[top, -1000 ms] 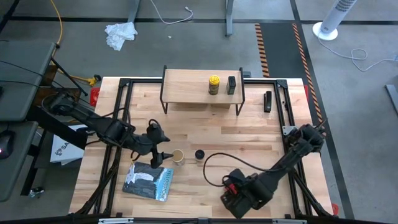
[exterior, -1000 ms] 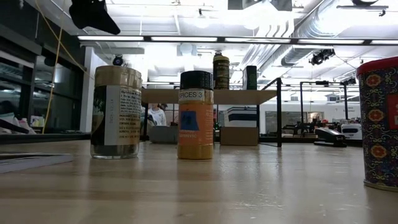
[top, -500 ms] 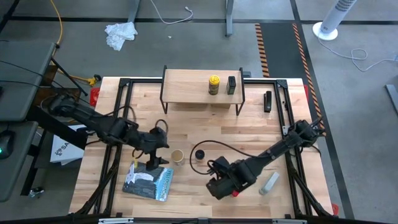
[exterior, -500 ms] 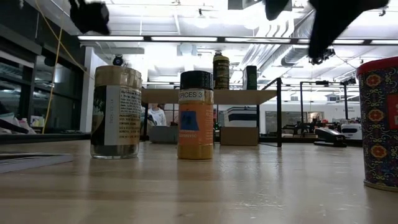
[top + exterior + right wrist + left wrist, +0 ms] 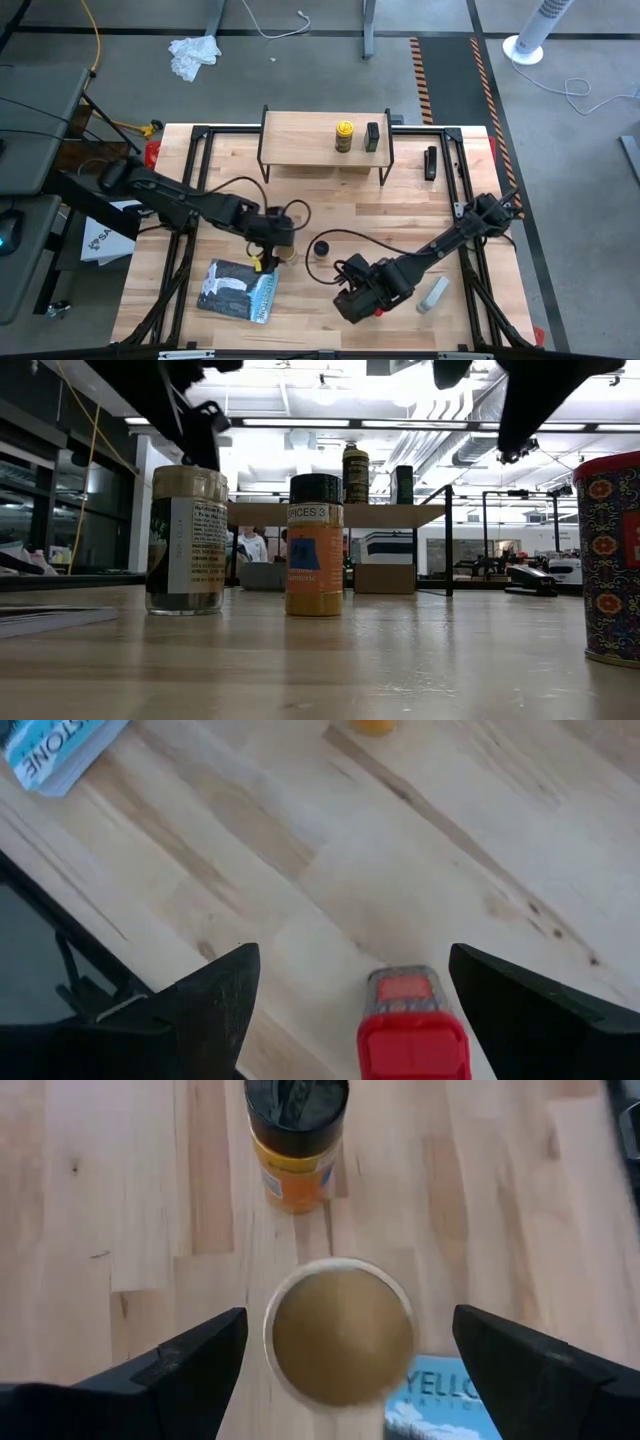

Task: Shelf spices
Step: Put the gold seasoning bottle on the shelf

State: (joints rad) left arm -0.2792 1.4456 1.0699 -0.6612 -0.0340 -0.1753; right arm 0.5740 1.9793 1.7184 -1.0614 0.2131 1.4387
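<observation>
The tan cylinder (image 5: 340,1332) stands upright on the table. My left gripper (image 5: 347,1318) hovers over it, open, with one finger on each side of its top and clear of it. In the low view the left gripper (image 5: 195,420) sits just above the cylinder (image 5: 187,540). The amber jar (image 5: 321,248) stands beside it. My right gripper (image 5: 352,955) is open above the red tin (image 5: 410,1035), which stands near the table's near edge. The yellow jar (image 5: 344,135) and black tin (image 5: 372,136) stand on the shelf (image 5: 300,140).
A blue-grey case (image 5: 238,290) lies flat near the table's near-left corner, close to the cylinder. A small grey bar (image 5: 433,293) lies to the right of the right gripper. A small dark object (image 5: 430,162) sits right of the shelf. The shelf's left half is bare.
My left gripper has moved slightly, from beside the tan cylinder to directly above it, and has come lower. My right gripper swung toward the table's left over the red tin, uncovering the grey bar, then held still. No spice has moved.
</observation>
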